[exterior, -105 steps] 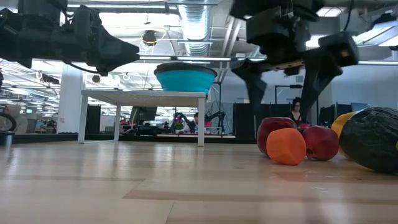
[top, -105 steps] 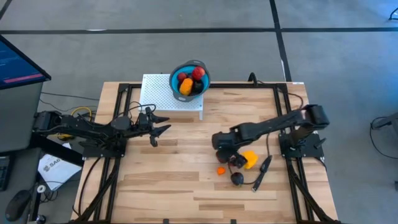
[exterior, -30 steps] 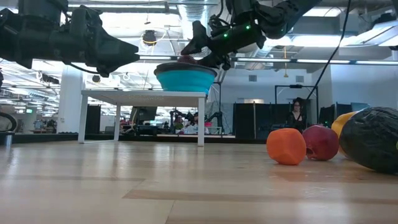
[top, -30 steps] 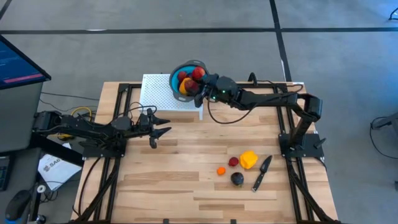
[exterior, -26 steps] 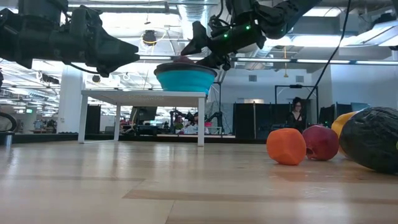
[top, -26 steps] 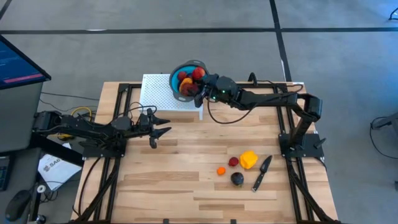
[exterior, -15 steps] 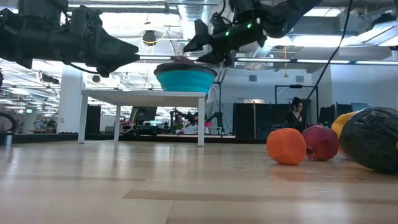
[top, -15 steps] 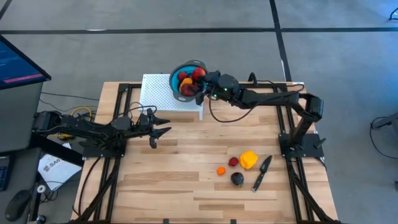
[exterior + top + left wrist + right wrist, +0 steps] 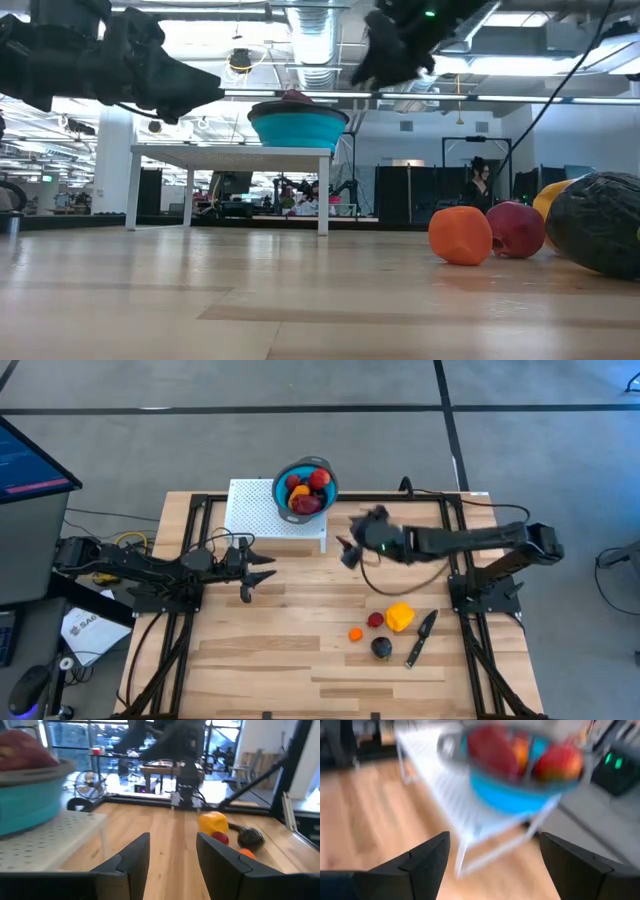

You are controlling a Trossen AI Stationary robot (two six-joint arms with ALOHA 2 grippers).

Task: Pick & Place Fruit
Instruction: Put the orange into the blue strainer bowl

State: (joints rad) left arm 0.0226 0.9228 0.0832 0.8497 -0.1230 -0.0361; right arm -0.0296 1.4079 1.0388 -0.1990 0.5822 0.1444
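The right gripper (image 9: 347, 552) is being smeared by motion in the high view, so its finger gap is not being shown clearly there. In the right wrist view, the blue bowl (image 9: 520, 795) and the fruit (image 9: 492, 752) inside it are being blurred, and the bowl's top is being cut off by the picture's edge. In the low view, the dark purple fruit (image 9: 598, 222) is being cropped at the right edge, and the yellow fruit (image 9: 552, 195) is being mostly hidden behind it.
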